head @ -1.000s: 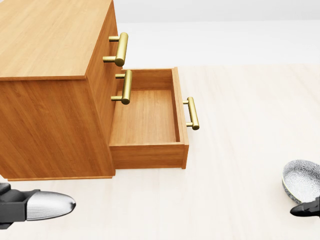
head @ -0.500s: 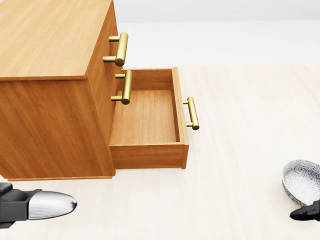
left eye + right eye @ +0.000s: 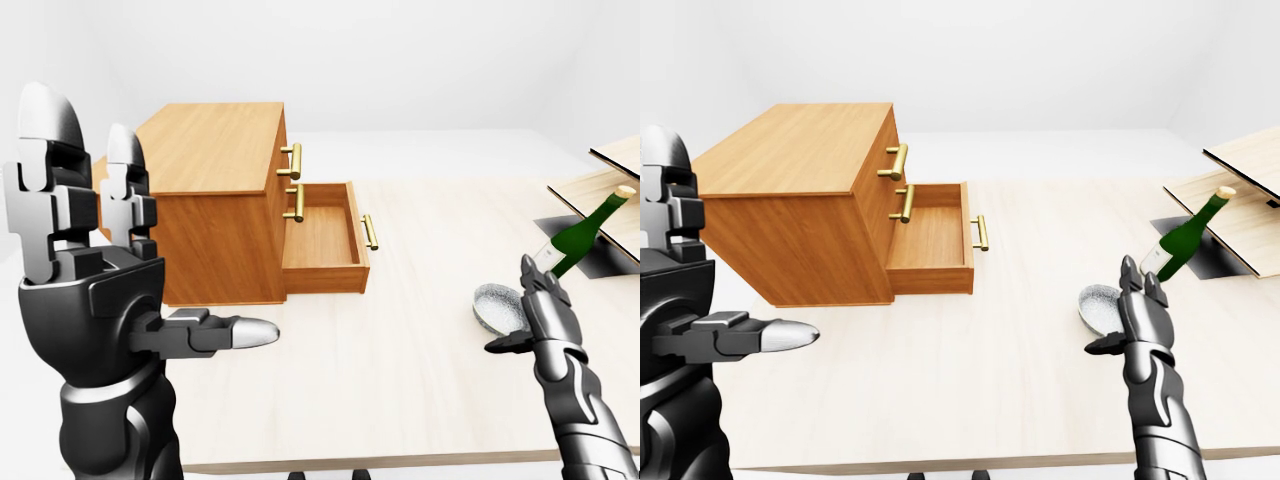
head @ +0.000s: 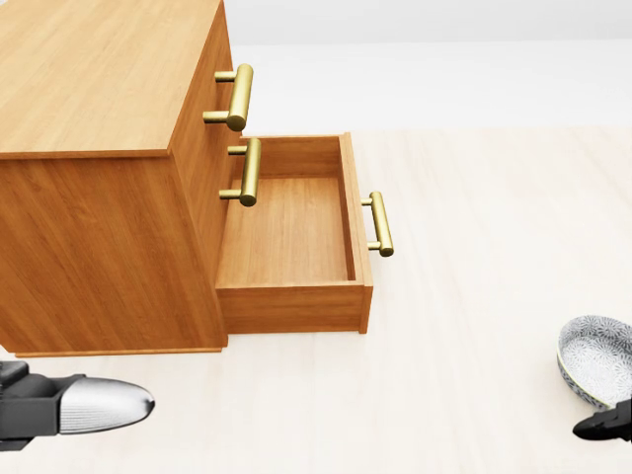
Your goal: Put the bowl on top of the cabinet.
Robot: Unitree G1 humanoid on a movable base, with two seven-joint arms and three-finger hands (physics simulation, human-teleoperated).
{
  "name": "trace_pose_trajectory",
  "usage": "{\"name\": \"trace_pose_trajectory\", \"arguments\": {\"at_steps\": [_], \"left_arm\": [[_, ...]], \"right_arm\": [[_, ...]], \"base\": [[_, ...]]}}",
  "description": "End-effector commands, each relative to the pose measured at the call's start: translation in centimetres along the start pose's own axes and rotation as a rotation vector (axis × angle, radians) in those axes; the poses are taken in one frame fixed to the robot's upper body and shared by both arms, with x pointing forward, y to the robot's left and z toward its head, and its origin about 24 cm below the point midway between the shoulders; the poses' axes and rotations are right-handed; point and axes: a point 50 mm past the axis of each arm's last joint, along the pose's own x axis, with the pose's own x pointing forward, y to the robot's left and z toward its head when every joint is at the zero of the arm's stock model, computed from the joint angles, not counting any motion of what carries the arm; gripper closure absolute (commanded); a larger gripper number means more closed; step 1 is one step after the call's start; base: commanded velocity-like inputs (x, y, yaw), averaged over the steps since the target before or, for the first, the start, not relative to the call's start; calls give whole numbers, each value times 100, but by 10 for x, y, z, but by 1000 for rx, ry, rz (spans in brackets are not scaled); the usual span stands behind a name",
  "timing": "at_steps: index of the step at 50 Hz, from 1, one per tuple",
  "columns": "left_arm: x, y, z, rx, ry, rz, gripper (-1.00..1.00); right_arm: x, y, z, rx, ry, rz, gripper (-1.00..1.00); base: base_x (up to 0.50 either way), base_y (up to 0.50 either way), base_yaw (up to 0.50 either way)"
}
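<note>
The left hand (image 3: pixel 85 290), at the lower left of the left-eye view, has its fingers upright and spread and holds nothing. Its thumb tip has crept slightly rightward in the head view over the last second. The right hand (image 3: pixel 1140 318), lower right, stands with fingers extended just beside the bowl (image 4: pixel 595 357) and does not grip it; it has dipped marginally. The bowl lies unmoved on the table (image 4: pixel 464 296). The cabinet (image 4: pixel 99 89), upper left, stands well apart, with its bottom drawer (image 4: pixel 286 232) open. Judgement: the grasp is not yet made.
</note>
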Motion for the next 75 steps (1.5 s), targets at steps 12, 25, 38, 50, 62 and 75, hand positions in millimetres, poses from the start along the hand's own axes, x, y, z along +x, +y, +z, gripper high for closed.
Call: {"name": "trace_pose_trajectory", "arguments": {"at_steps": [12, 25, 38, 50, 62, 75], "left_arm": [[-1, -1, -1, 0, 11, -4, -100], [-1, -1, -1, 0, 8, -4, -100], [-2, -1, -3, 0, 17, -5, -100], [-2, -2, -4, 1, 25, -6, -100], [-1, -2, -2, 1, 13, -6, -100], [-1, -2, -2, 0, 13, -5, -100]], "right_arm": [[5, 6, -5, -30, 24, 2, -100], [7, 12, -11, -59, 50, 3, -100], [8, 16, -15, -77, 66, 4, -100], [10, 20, -21, -99, 90, 3, -100], [10, 21, -22, -106, 95, 6, -100], [10, 22, -24, -104, 106, 12, 39]], "base": [[0, 0, 0], [0, 0, 0], [0, 0, 0], [0, 0, 0], [0, 0, 0], [0, 0, 0]]}}
